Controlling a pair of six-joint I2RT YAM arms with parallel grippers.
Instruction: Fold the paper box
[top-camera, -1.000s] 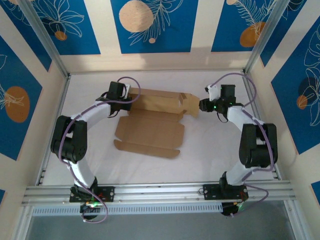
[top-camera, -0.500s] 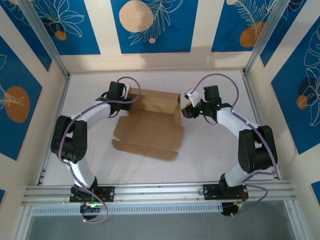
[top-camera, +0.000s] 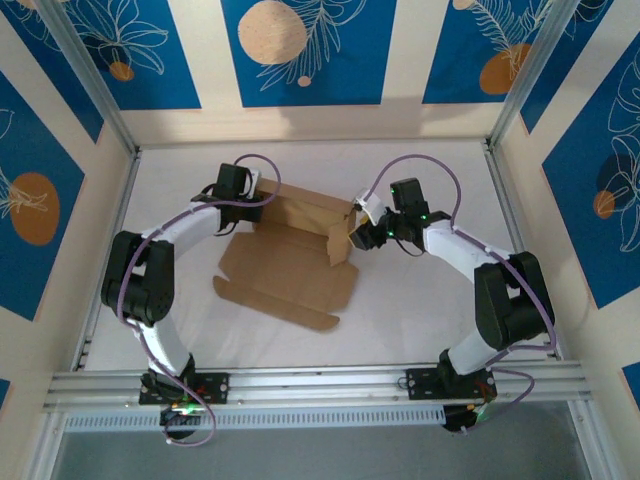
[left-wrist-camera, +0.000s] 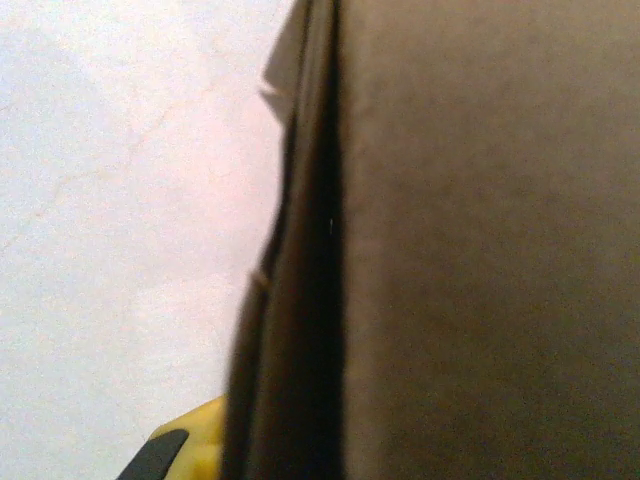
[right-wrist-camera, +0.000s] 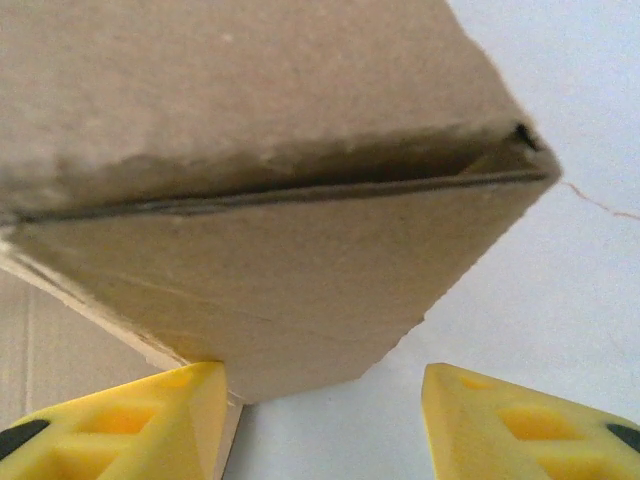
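Note:
The paper box (top-camera: 290, 265) is a brown cardboard sheet lying mid-table, its back wall raised and its front panel flat. My left gripper (top-camera: 256, 197) is shut on the back wall's left end. In the left wrist view the cardboard (left-wrist-camera: 480, 240) is pressed close to the lens, with one yellow finger (left-wrist-camera: 185, 452) beside its edge. My right gripper (top-camera: 352, 237) is at the box's right end, against the raised side flap (top-camera: 340, 238). Its jaws are open in the right wrist view (right-wrist-camera: 325, 415). The flap's lower corner (right-wrist-camera: 270, 290) hangs between them, touching the left finger (right-wrist-camera: 130, 420).
The white table (top-camera: 430, 300) is walled in by blue-and-cream panels, with slanted metal posts (top-camera: 95, 80) at the back corners. An aluminium rail (top-camera: 320, 385) runs along the near edge, where both arm bases stand. Bare table surface lies right of the box.
My right gripper has swept left, swinging the right side flap inward and upright, with its jaws now wider. The box has slid and turned slightly to the left. The left gripper has kept its hold.

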